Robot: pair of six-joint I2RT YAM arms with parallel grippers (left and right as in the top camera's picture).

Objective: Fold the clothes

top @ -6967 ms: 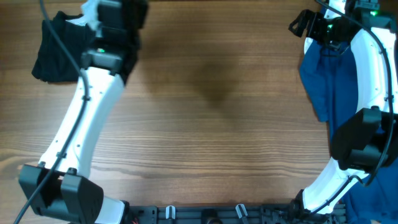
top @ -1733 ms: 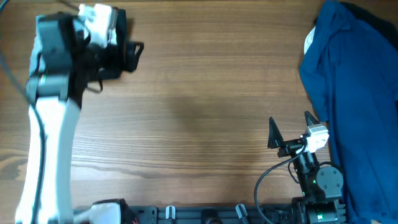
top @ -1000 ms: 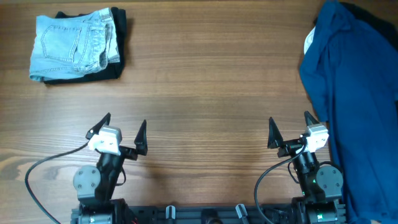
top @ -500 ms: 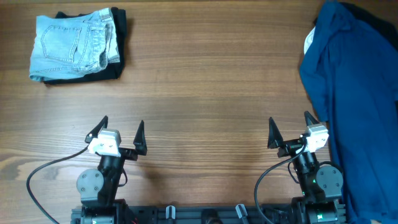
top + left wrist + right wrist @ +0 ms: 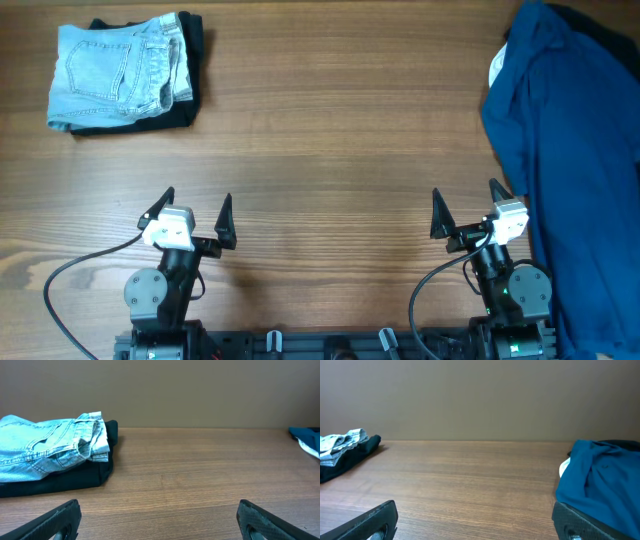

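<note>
The pale denim shorts (image 5: 118, 70) lie folded at the far left corner of the table, on top of a folded black garment (image 5: 185, 105). The left wrist view shows the shorts (image 5: 47, 447) far ahead on the left, and the right wrist view shows them (image 5: 340, 445) small at the left edge. My left gripper (image 5: 193, 208) rests near the front edge, left of centre, open and empty. My right gripper (image 5: 465, 208) rests near the front edge on the right, open and empty. Both are far from the shorts.
A large dark-blue garment (image 5: 565, 150) covers the table's right side, with a bit of white cloth showing at its left edge; it lies just right of my right gripper. Bare wooden tabletop (image 5: 330, 130) spans the middle.
Since the earliest frames both arms have drawn back from the far corners to the front edge, leaving the folded shorts on the black garment. Over the last second almost nothing has moved.
</note>
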